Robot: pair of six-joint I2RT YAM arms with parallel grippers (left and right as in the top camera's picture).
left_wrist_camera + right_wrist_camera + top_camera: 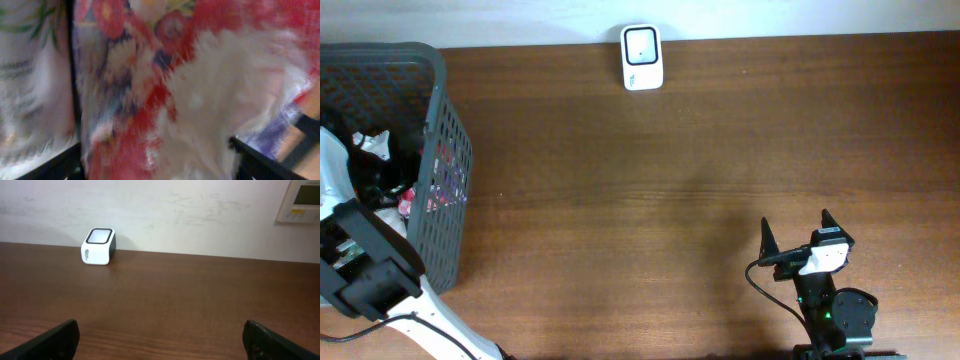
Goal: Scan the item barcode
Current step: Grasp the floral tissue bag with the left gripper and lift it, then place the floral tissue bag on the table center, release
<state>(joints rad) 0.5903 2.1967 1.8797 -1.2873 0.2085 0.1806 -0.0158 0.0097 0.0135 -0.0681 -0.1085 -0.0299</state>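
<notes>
Left gripper is sitting inside the basket at the table's left edge, nose-down right over a packet with red and white print. The wrist view is blurring badly. Fingers are showing at both bottom corners of that view, standing wide, with the packet spreading past both of them. I'm reading that as open with nothing pinched yet. Can't tell whether the pads are touching the film.

Handling, my guess: it's looking like a soft printed pouch, so light, floppy, slick film. I'm expecting it to sag and fold if taken by a corner, which could hide the barcode. Pinching across a flat seam or stiffer edge is looking better, firm but not crushing. The barcode isn't showing in any view, so the side to present is unknown.

Room: the basket is holding other stuff and its mesh walls are standing tall around the arm, so lifting straight up before going sideways is looking safest. Nothing is lying on the table between the basket and the scanner, which is sitting at the far edge near mid-width, window up. Right gripper is hovering near the near-right corner, jaws fully spread, holding nothing, well apart from that path.
</notes>
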